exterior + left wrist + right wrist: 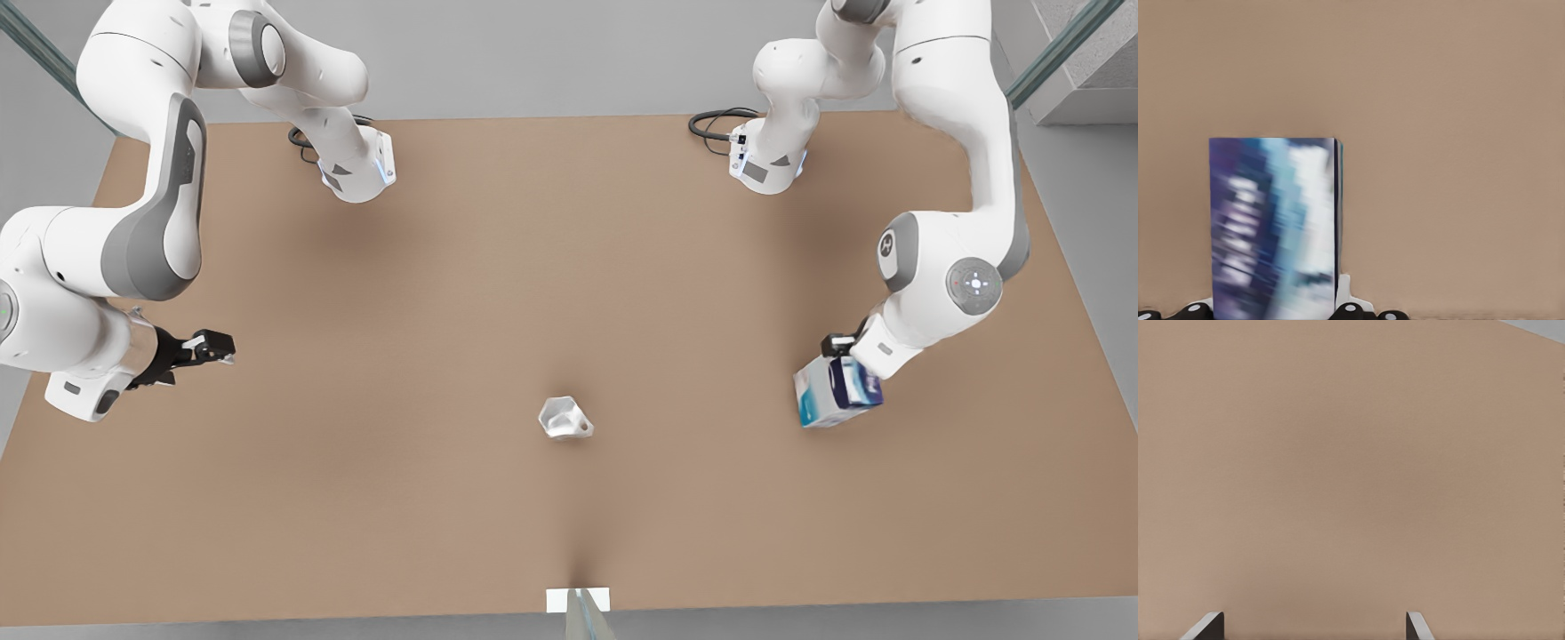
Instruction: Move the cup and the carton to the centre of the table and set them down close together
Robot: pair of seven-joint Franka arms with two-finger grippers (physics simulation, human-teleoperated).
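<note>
The pale faceted cup [564, 418] stands alone near the middle of the light brown table [569, 267], slightly toward the front edge. The white, teal and dark blue carton [836, 391] is at the front view's right, tilted, with my left gripper [843, 357] shut on it from above. The left wrist view shows the carton [1275, 227] close up between the fingers. At the front view's left, my right gripper [209, 348] waits open over bare table, far from the cup. Its two fingertips [1205, 628] are wide apart with nothing between them.
Both arm bases sit at the table's far edge, each with a black cable [711, 124] beside it. A small white bracket [578, 600] sticks up at the middle of the front edge. Open tabletop lies between the cup and the carton.
</note>
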